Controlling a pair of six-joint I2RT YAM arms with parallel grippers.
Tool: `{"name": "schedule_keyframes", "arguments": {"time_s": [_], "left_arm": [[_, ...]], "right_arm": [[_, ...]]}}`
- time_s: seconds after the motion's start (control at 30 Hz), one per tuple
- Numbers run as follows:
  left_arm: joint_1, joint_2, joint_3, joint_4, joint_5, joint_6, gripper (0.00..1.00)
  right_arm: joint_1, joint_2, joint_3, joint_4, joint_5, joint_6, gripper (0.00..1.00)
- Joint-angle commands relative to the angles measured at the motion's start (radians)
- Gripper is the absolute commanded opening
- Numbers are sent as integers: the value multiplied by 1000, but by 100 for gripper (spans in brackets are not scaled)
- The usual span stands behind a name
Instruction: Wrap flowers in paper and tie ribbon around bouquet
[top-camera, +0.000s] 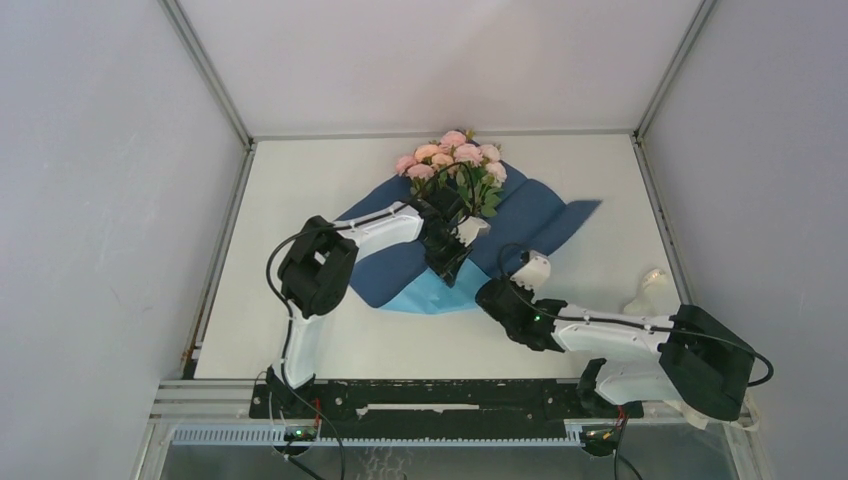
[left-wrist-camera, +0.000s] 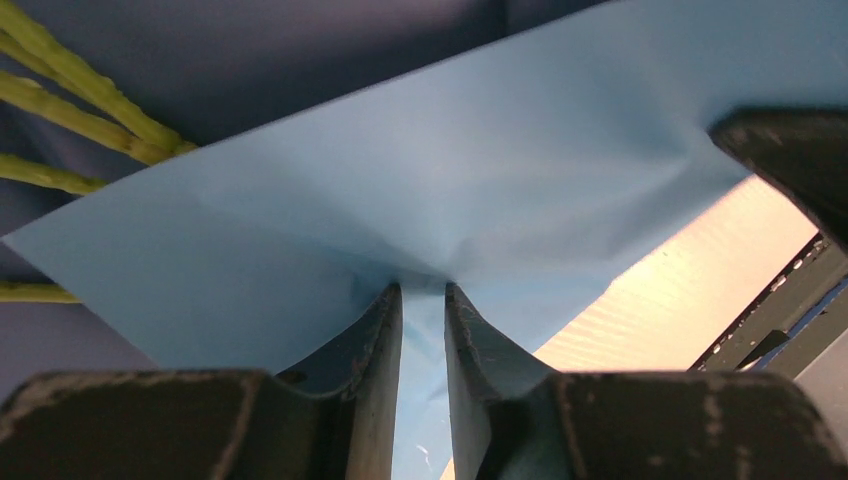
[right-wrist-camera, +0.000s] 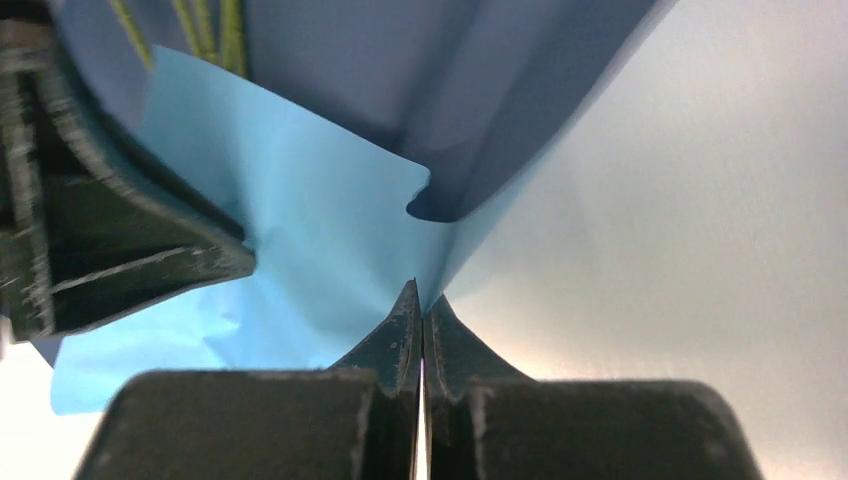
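Top external view: I am gripping the paper (top-camera: 545, 215), lying under the flowers (top-camera: 452, 156) on the surface (top-camera: 300, 200), with my left pincer (left-wrist-camera: 423, 290) part open at its light-blue flap and my right pincer (right-wrist-camera: 421, 297) pinched onto its near edge, judging a slow, even lift over the stems (left-wrist-camera: 90, 110) safest.

White matte tabletop (top-camera: 300, 340) inside a boxed cell. Plain pale-grey panels: left wall (top-camera: 100, 200), right wall (top-camera: 780, 150), back wall (top-camera: 440, 60). Aluminium frame posts rise from the far corners, left post (top-camera: 205, 70) and right post (top-camera: 678, 65); thin metal strips edge the tabletop's sides. Black mounting rail (top-camera: 430, 398) runs along the near edge, with a slotted white cable duct (top-camera: 400, 434) just in front of it. Light is even and diffuse, shadows are soft, and the tabletop shows a faint sheen in the right wrist view.
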Motion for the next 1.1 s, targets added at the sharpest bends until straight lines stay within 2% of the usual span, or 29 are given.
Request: {"name": "schedule_keyframes", "arguments": {"time_s": [0.0,0.13,0.3,0.37,0.43,0.67,0.8,0.93,1.07], "left_arm": [[28,20,96,-42,-30,36,28],[48,50,135,-82,-33,47,28],[74,62,150,-82,-6,39,28],[79,66,151,-77,2,41,28],[82,72,157,-80,9,42,28],[138,46,161,-87,147,21,32],[167,21,164,-89,181,17,41],[200,-16,206,-140,201,53,51],[264,-73,274,-152,288,33,62]], "right_arm": [[66,32,142,-149,197,-205,0],[104,114,240,-235,237,-338,0],[179,254,376,-404,364,-402,0],[202,312,404,-338,364,-555,0],[222,347,418,-230,294,-765,0],[249,409,466,-84,147,-1152,0],[253,484,522,-128,117,-1263,0],[259,517,538,-156,114,-1290,0],[267,527,539,-150,102,-1311,0]]}}
